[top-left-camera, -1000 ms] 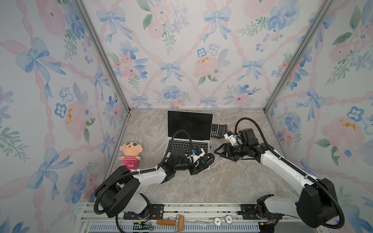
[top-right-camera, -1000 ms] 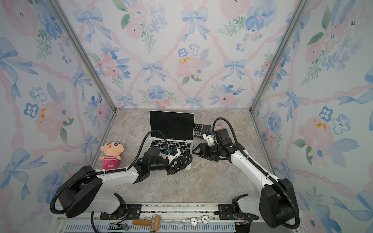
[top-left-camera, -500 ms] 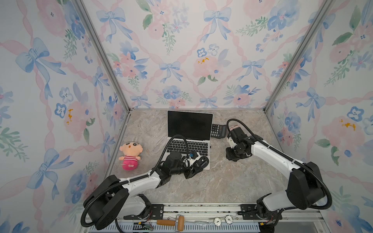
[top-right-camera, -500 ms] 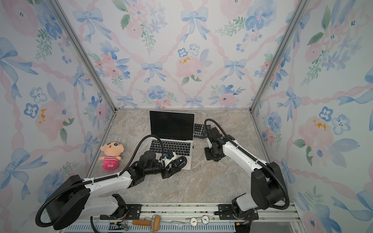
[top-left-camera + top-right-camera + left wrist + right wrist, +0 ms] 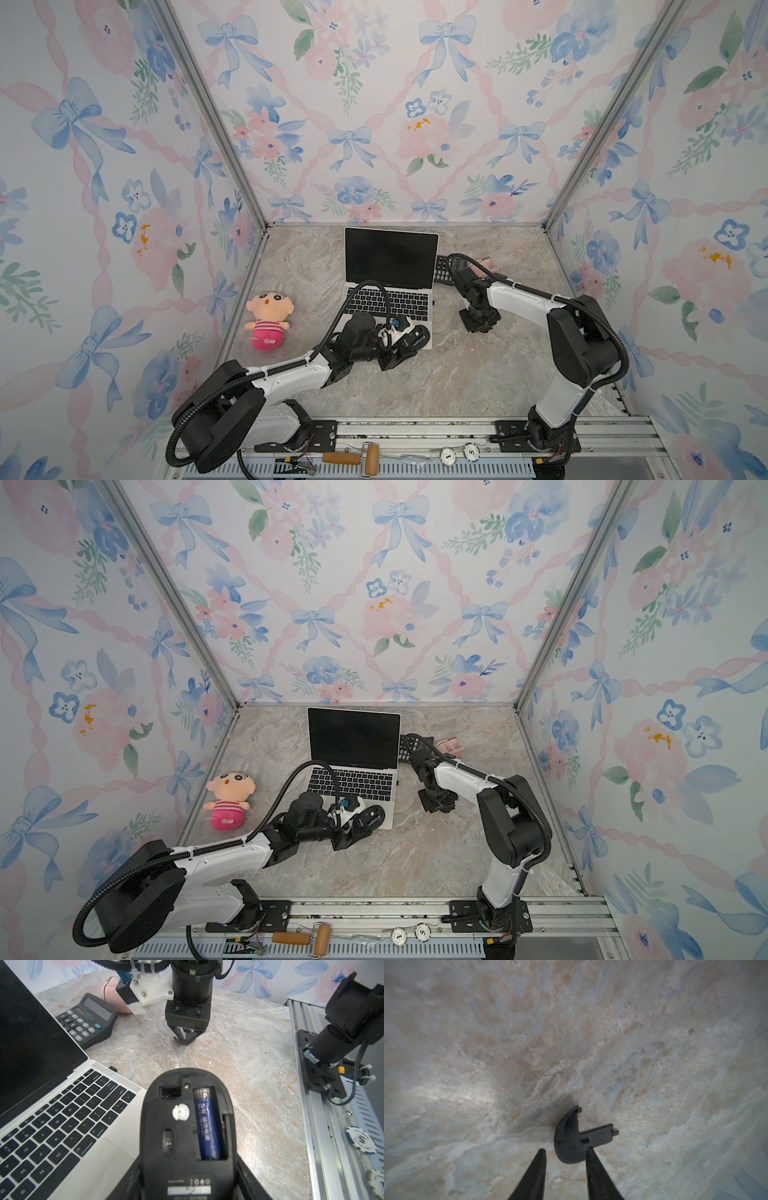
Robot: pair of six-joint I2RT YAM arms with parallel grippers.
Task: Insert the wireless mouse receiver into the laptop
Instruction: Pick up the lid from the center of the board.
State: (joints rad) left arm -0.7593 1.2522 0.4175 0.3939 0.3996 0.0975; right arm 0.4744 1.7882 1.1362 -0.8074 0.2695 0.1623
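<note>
While the left gripper (image 5: pixel 188 1157) clamps the mouse (image 5: pixel 182 1126), the right gripper (image 5: pixel 566 1149) hangs part-open above the cover (image 5: pixel 569 1136), arm half-hiding the calculator (image 5: pixel 442 268).

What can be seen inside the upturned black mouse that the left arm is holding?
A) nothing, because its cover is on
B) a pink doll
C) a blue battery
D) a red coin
C: in the left wrist view the mouse, clamped in the left gripper, has its compartment uncovered, and a blue battery lies in it.
</note>
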